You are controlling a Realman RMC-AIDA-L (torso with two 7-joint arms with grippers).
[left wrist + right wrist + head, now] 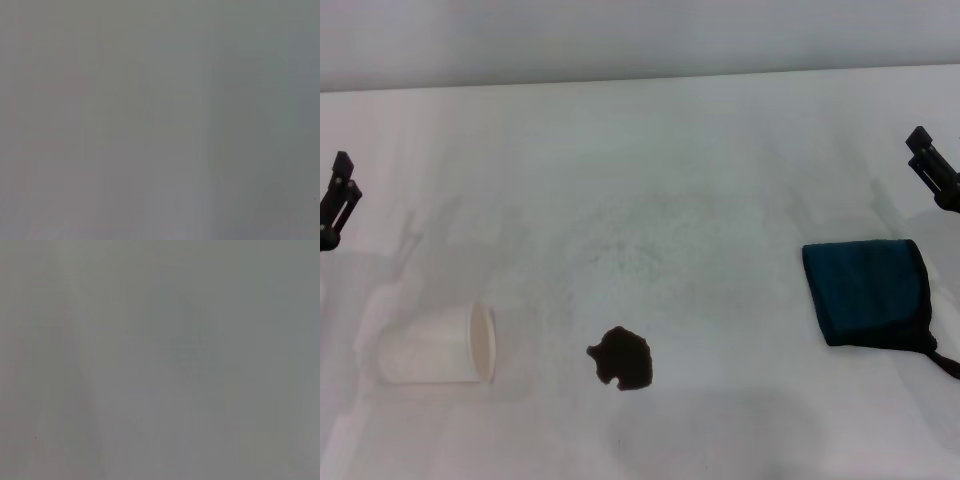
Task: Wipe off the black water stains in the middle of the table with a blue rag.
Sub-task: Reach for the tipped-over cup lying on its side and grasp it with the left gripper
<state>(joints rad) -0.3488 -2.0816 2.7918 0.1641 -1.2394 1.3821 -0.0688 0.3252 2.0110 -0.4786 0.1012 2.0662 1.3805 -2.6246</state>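
The black water stains (622, 358) were found as a single ragged dark blotch near the middle of the table (660, 170), towards its near edge, still whole and unwiped. The blue rag (867, 291) was laid flat and folded well off to the robot's right of the blotch, its black loop tail trailing towards the near right corner, so it is judged to have been set there as the tool to be fetched first. A white paper cup (440, 345) was seen tipped on its side to the left of the blotch, its mouth turned towards the stain, which suggests it was placed as the source of the spill. The right gripper (930, 160) was held up at the right margin, just beyond the rag and apart from it, a position from which the rag could be reached by a short descent. The left gripper (338, 195) was kept at the left margin, well clear of the cup. Whether either pair of jaws was apart or together could not be told. Only plain grey surface was shown in both wrist views. Nothing had yet been grasped.
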